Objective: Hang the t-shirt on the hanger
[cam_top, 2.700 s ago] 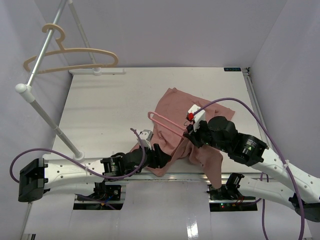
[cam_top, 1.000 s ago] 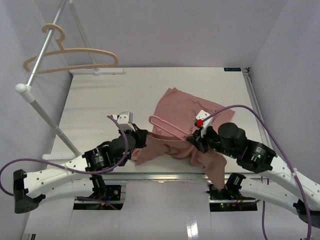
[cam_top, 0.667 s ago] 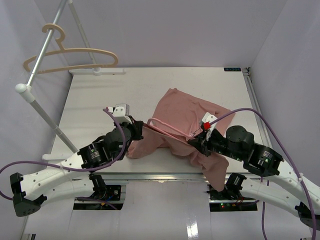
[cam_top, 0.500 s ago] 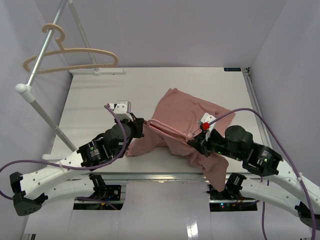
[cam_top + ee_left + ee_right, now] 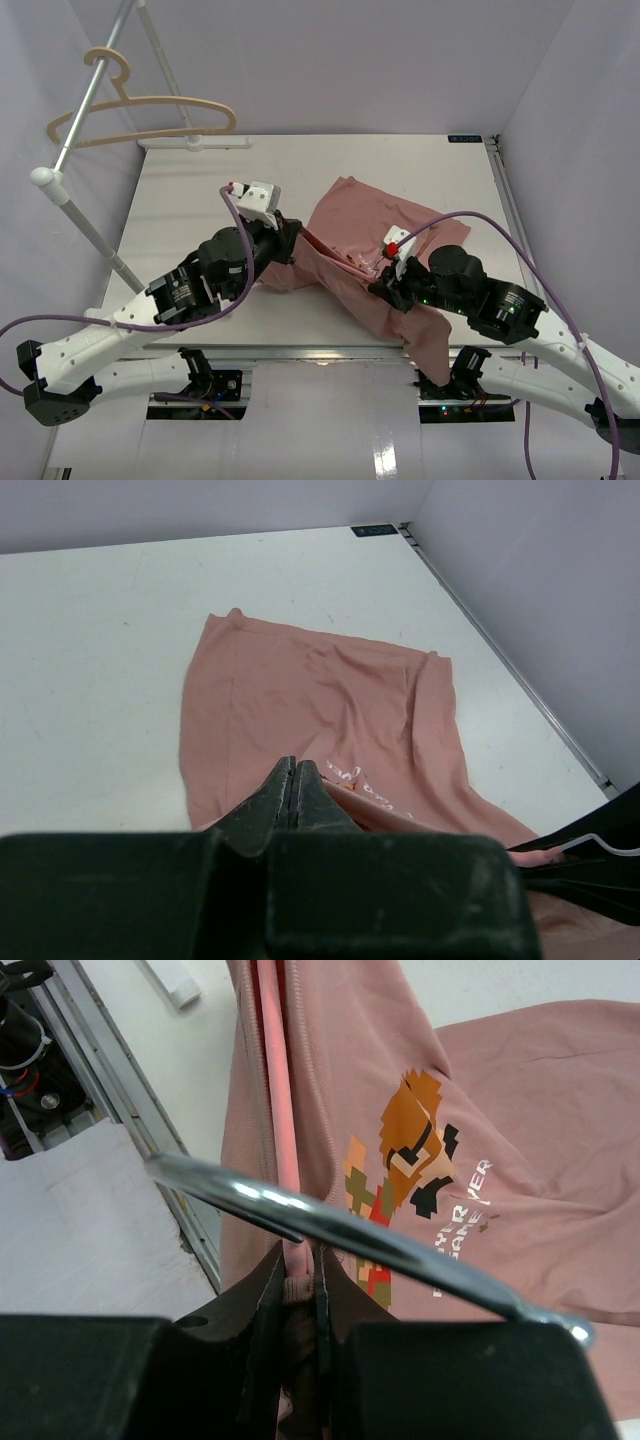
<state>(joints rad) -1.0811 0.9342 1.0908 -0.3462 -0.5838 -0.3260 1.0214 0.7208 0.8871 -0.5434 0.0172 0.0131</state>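
The dusty-pink t-shirt [image 5: 385, 225] lies rumpled on the white table [image 5: 200, 190], its printed front [image 5: 410, 1160] facing the right wrist camera. The thin pink hanger [image 5: 340, 257] runs under the cloth between the two grippers. My left gripper [image 5: 292, 243] is shut, with a stretched edge of the t-shirt [image 5: 320, 690] leading into its tips, just beside the hanger's arm [image 5: 379, 811]. My right gripper [image 5: 385, 280] is shut on the hanger's pink rod [image 5: 278, 1090] together with the ribbed collar. The metal hook [image 5: 350, 1225] crosses just above its jaws.
A thicker beige hanger [image 5: 140, 115] hangs on the metal rack rail [image 5: 90, 95] at the back left, and the rack's slanted post [image 5: 100, 240] runs along the table's left side. Walls close in on three sides. The table's front rail [image 5: 110, 1070] lies close under the right gripper.
My left gripper has moved away from the front edge, farther back and slightly to the left, drawing the t-shirt's edge with it. The right gripper has shifted slightly toward the front, and cloth now covers more of the hanger.
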